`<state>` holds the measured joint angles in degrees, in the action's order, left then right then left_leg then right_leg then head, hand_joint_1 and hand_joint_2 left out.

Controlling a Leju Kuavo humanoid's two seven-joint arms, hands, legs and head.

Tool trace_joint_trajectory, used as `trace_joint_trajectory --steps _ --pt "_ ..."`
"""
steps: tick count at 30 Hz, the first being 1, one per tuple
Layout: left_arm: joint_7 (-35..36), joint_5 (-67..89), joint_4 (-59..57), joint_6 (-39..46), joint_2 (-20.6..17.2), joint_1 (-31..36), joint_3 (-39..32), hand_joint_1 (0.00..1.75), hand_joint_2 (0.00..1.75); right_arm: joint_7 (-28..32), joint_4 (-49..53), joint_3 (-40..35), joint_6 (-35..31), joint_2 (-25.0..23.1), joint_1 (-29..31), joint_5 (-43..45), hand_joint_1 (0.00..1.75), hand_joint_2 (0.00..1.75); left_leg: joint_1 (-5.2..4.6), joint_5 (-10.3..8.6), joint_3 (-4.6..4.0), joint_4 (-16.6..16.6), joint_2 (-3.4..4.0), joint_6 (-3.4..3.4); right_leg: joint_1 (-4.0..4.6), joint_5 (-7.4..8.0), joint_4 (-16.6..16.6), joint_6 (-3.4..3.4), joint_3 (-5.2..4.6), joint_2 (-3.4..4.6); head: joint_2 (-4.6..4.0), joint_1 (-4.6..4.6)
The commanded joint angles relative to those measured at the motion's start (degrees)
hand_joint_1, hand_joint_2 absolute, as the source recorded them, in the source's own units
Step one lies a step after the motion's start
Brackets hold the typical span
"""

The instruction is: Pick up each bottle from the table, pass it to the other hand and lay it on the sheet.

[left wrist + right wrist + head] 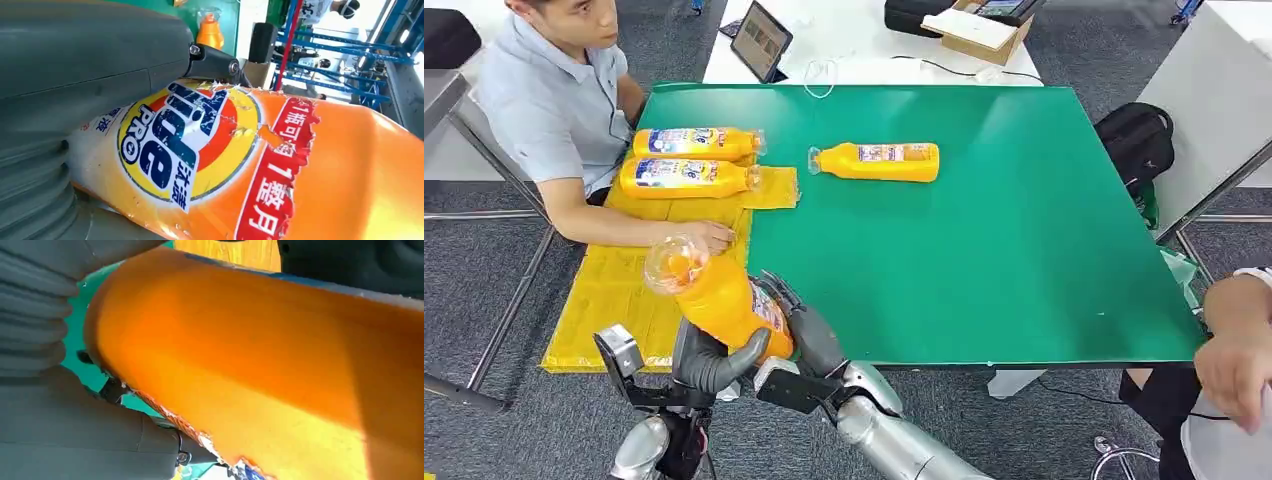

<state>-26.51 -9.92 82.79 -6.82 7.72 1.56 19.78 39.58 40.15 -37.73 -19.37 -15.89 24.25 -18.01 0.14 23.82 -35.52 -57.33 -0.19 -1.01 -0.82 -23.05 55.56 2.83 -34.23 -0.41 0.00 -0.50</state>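
An orange detergent bottle (716,297) with a clear cap stands tilted over the near left corner of the green table (984,260). Both hands hold it. My left hand (714,365) wraps its lower end from the left, and my right hand (809,335) grips its right side. The left wrist view shows the bottle's label (190,145) close against my left hand (75,75). In the right wrist view its plain orange side (260,355) lies against my right hand (50,405). Two more bottles (694,143) (686,177) lie on the yellow sheet (614,300). Another bottle (879,161) lies on the table.
A person sits at the table's left side, forearm across the sheet and hand (709,235) just behind the held bottle's cap. Another person's arm (1239,340) is at the near right. A tablet (760,40) and a box (979,32) are on the white table behind.
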Motion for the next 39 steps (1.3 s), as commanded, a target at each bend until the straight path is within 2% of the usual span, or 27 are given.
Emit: trace_joint_trajectory --steps 1,4,5,6,7,9,12,13,14,20,25,26,29,31,33,36,39 --pt "1.2 -4.52 -5.03 -1.28 -1.27 2.95 -0.04 1.75 1.75 0.42 1.84 -5.8 -1.25 1.05 1.52 2.63 0.0 0.0 0.01 0.07 0.19 0.01 0.01 0.04 0.02 -0.08 0.0 -0.09 0.19 0.02 0.0 0.0" --pt "0.17 -2.84 -3.42 2.49 -2.22 1.93 -3.4 1.75 1.75 0.42 6.65 -4.75 -4.83 2.99 -0.64 4.59 0.0 0.0 0.02 0.07 0.19 0.04 0.04 0.05 0.02 -0.06 -0.03 -0.08 0.18 0.05 0.0 0.0" --pt "-0.63 -0.35 -2.85 5.51 -2.46 1.49 -4.81 1.75 1.75 0.42 8.14 -3.94 -6.68 3.65 -1.52 4.67 0.0 0.0 0.04 0.14 0.34 0.02 0.06 0.07 0.04 -0.13 -0.01 -0.13 0.31 0.07 0.0 -0.02" --pt "-3.44 6.8 -1.74 13.4 -2.54 0.91 -6.8 1.75 1.75 0.42 9.88 -2.19 -10.31 4.43 -2.98 4.43 0.0 0.0 0.02 0.05 0.16 0.05 0.02 0.04 0.03 -0.04 -0.05 -0.07 0.15 0.02 0.0 0.0" --pt "-3.44 6.8 -1.74 13.4 -2.54 0.91 -6.8 1.75 1.75 0.42 9.88 -2.19 -10.31 4.43 -2.98 4.43 0.0 0.0 0.04 0.11 0.28 0.04 0.01 0.06 0.04 -0.1 -0.04 -0.11 0.27 0.02 0.0 0.0" --pt "-4.0 11.99 -0.11 19.08 -2.74 0.52 -9.81 1.75 1.75 0.42 12.69 0.68 -13.91 5.9 -5.35 4.49 0.0 0.0 0.0 0.03 0.12 0.05 0.02 0.03 0.0 -0.03 -0.04 -0.06 0.11 0.03 0.0 0.0" --pt "-3.88 12.63 0.55 19.58 -3.18 0.42 -11.21 1.75 1.75 0.42 14.69 2.73 -14.65 6.73 -6.85 5.62 0.0 0.0 0.05 0.18 0.39 0.02 0.13 0.08 0.05 -0.12 -0.02 -0.14 0.34 0.16 0.0 -0.04" --pt "-4.09 13.8 0.99 20.45 -3.48 0.28 -12.41 1.75 1.75 0.42 16.67 5.98 -12.48 6.91 -8.4 8.63 0.0 0.0 0.05 0.07 0.15 0.04 0.0 0.05 0.06 -0.05 -0.06 -0.09 0.1 0.02 0.0 -0.04" --pt "-4.22 14.37 1.2 20.76 -3.6 0.24 -12.94 1.75 1.75 0.42 17.52 7.82 -12.75 6.83 -9.12 9.13 0.0 0.0 0.05 0.1 0.29 0.05 -0.13 0.06 0.06 -0.14 -0.05 -0.12 0.26 -0.1 0.0 -0.02" --pt "-4.22 14.37 1.2 20.76 -3.6 0.24 -12.94 1.75 1.75 0.42 17.52 7.82 -12.75 6.83 -9.12 9.13 0.0 0.0 0.03 0.08 0.15 0.01 -0.03 0.05 0.03 -0.08 -0.02 -0.09 0.13 0.02 0.0 0.0" --pt "-4.21 16.04 0.92 21.72 -3.69 1.79 -14.3 1.75 1.75 0.42 20.8 17.18 -16.06 5.73 -10.48 11.77 0.0 0.0 0.06 0.21 0.39 -0.05 -0.05 0.1 0.06 -0.24 0.07 -0.18 0.38 -0.01 0.0 -0.02" --pt "-4.06 16.48 0.17 21.56 -3.7 2.93 -14.21 1.75 1.75 0.42 21.1 18.56 -16.48 5.88 -10.15 11.7 0.0 0.0 0.02 0.05 0.09 0.0 -0.09 0.06 0.02 -0.08 0.02 -0.09 0.08 -0.06 0.0 -0.02" --pt "-3.73 21.51 -3.24 23.45 -3.86 6.52 -12.64 1.75 1.75 0.42 18.98 21.8 -19.45 5.59 -8.51 11.45 0.0 0.0 0.01 0.02 0.08 -0.01 -0.17 0.05 0.01 -0.07 0.02 -0.08 0.09 -0.13 0.0 -0.02" --pt "-2.29 37.52 -8.91 33.34 -4.69 10.64 -10.01 1.75 1.75 0.42 14.89 24.46 -19.03 4.44 -6.6 13.11 0.0 0.0 0.0 -0.03 0.08 0.02 -0.21 0.04 0.0 -0.05 0.0 -0.07 0.1 -0.18 0.0 -0.02" --pt "-1.62 39.14 -10.81 33.77 -4.73 12.22 -9.77 1.75 1.75 0.42 13.94 24.62 -19.21 3.95 -6.16 13.15 0.0 0.0 0.01 -0.04 0.13 0.04 -0.21 0.05 0.01 -0.04 -0.03 -0.08 0.16 -0.18 0.0 0.0" --pt "6.05 56.9 -21.03 36.36 -7.52 17.94 -6.62 1.75 1.75 0.42 12.45 24.06 -15.36 2.44 -5.95 14.48 0.0 0.0 0.03 0.02 0.26 0.02 -0.08 0.07 0.03 -0.05 -0.01 -0.11 0.27 -0.03 0.0 0.0" --pt "7.94 66.39 -35.49 32.94 -8.82 26.64 -2.58 1.75 1.75 0.42 13.47 21.42 -11.71 0.36 -6.55 14.09 0.0 0.0 0.06 0.02 0.44 0.08 -0.2 0.13 0.06 -0.1 -0.02 -0.2 0.44 -0.14 0.0 0.0"
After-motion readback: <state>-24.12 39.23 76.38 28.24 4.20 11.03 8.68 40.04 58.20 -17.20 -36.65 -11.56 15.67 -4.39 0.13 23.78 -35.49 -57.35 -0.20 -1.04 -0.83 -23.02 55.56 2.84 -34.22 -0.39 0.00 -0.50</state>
